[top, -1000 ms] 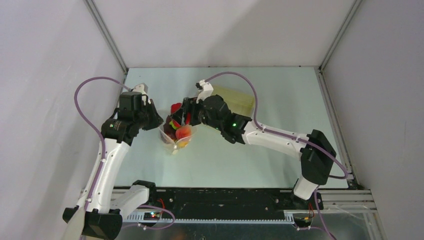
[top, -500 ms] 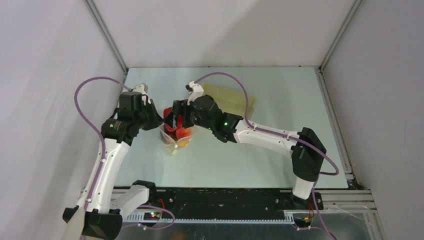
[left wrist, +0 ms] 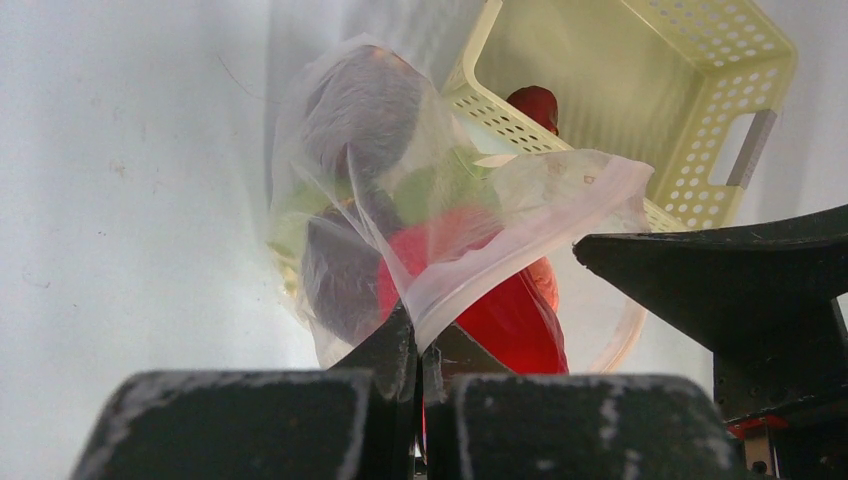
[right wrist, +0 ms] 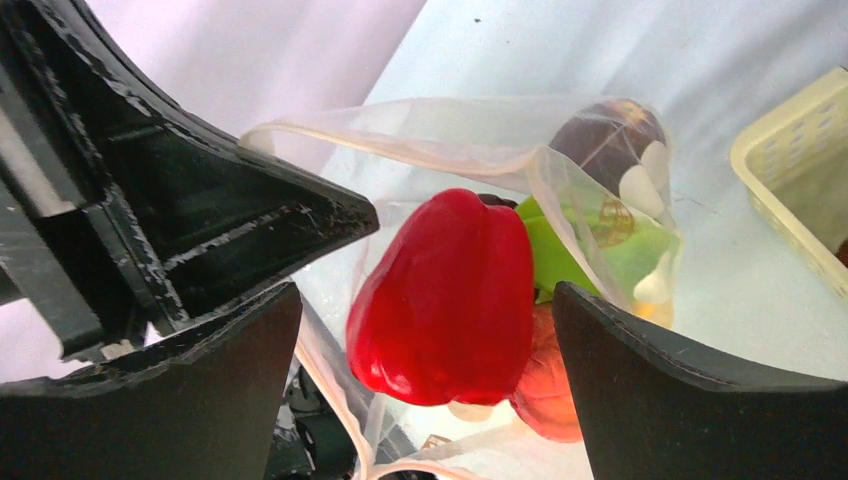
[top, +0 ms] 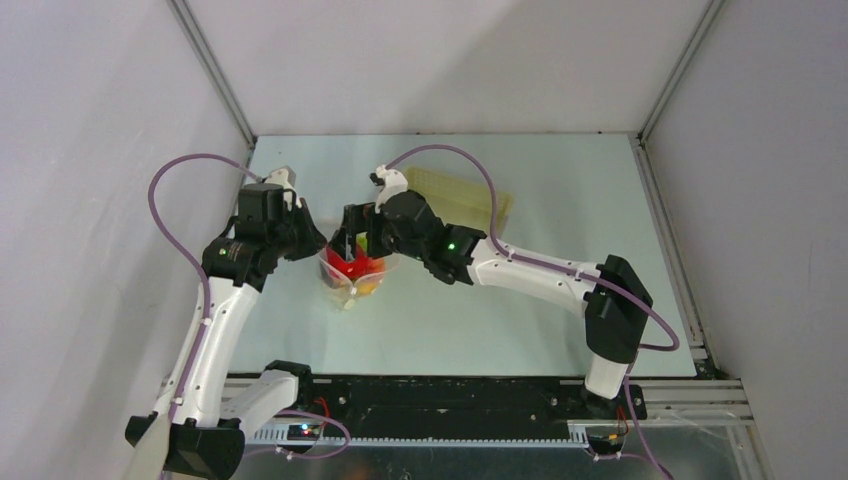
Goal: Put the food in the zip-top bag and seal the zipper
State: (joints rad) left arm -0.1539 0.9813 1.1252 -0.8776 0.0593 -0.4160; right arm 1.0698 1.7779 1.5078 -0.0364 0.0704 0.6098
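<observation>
Fingers (right wrist: pixel 660 400) of the right gripper (top: pixel 352 243) stand spread, the red pepper (right wrist: pixel 445 295) straight ahead between them in the zip-top bag (right wrist: pixel 430 130) that the left gripper (left wrist: pixel 420 365) pinches.

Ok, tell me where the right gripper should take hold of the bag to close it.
Pinch the free lip of the zip-top bag, at the end away from where the left gripper holds it, coming from above. That thin rim arches open past the red pepper, so one finger can probably slip inside the mouth and one outside.
</observation>
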